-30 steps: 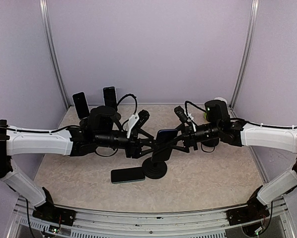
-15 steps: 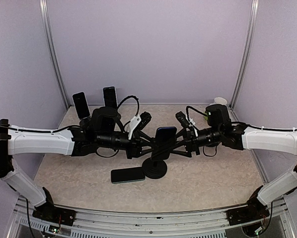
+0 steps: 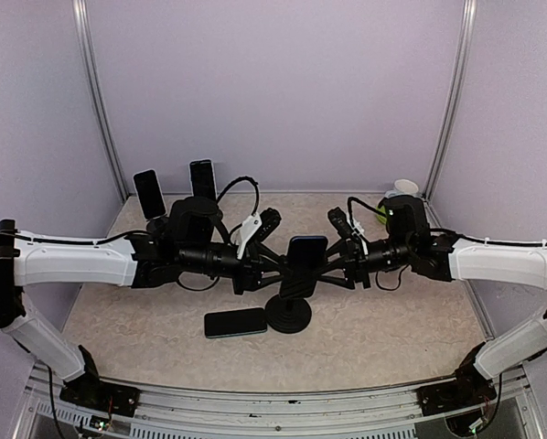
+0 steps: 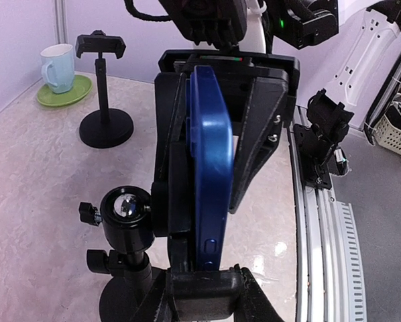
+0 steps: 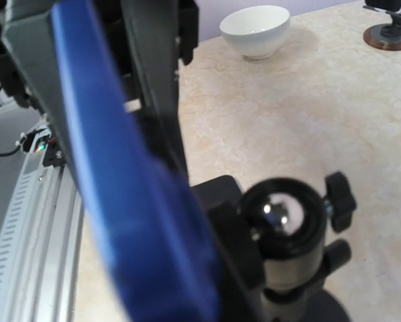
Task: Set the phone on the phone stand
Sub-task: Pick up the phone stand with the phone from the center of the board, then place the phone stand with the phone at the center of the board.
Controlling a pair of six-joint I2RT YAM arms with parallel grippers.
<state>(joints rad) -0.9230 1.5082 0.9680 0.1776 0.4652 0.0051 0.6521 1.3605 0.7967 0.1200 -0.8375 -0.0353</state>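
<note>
Nearest us, a dark phone (image 3: 235, 322) lies flat on the desk (image 3: 392, 320), just beside the phone stand (image 3: 288, 315). The blue phone (image 3: 306, 252) sits upright in the stand's clamp. The left fingers (image 3: 273, 265) and right fingers (image 3: 337, 265) flank it closely. We cannot tell whether either grips. Far back sits a mug (image 4: 55, 67).

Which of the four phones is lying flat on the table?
The dark phone beside the middle stand's base; the blue phone and both rear phones sit upright on stands.
</note>
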